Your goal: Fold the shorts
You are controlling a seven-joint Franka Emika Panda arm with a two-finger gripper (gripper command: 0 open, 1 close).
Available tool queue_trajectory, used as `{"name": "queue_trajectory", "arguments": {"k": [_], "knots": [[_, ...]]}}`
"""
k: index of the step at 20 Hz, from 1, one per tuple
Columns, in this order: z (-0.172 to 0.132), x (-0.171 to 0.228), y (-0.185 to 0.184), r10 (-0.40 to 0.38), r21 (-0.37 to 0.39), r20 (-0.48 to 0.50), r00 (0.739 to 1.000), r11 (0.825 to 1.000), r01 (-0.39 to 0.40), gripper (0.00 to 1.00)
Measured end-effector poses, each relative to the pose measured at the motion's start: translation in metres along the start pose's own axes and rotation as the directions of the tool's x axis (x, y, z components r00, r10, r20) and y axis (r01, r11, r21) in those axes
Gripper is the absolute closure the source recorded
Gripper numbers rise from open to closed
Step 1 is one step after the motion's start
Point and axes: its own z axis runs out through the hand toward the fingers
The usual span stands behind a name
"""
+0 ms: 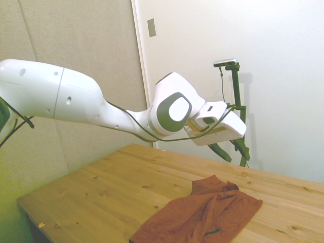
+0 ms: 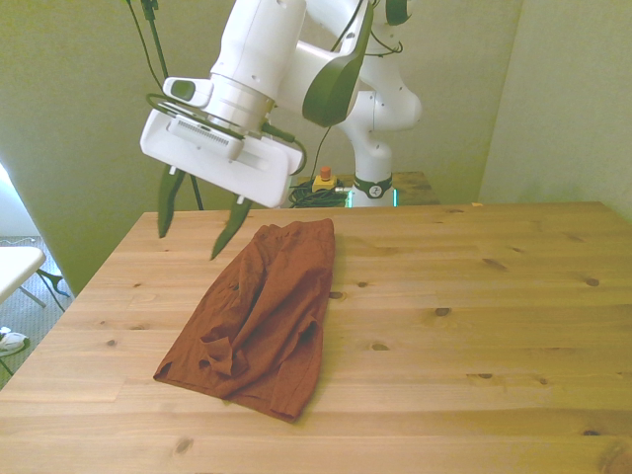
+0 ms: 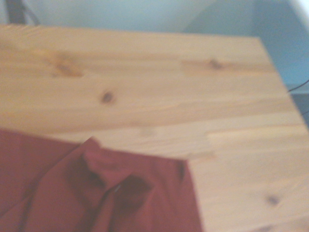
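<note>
Shorts [image 2: 259,311] rumpled near table [image 2: 474,296] edge (wrist blurry, seemingly folded); gripper [image 2: 196,220] spread above.

No text, label, brand, number or sign can be read in any of the three views. The white arm's casing shows no legible marking, and the small plate on the wall in the side view is blank at this size. The wrist view is blurred.
</note>
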Motion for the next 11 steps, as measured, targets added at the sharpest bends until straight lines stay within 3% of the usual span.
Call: {"name": "queue_trajectory", "arguments": {"k": [3,6,11], "knots": [[-0.012,-0.063,0.002,-0.004,-0.007,0.182,0.983,1.0,0.006,0.0],[-0.035,-0.132,0.004,-0.035,-0.002,0.336,0.941,0.999,0.038,0.0],[-0.083,-0.233,0.026,-0.135,0.019,0.407,0.903,0.99,0.139,0.0]]}}
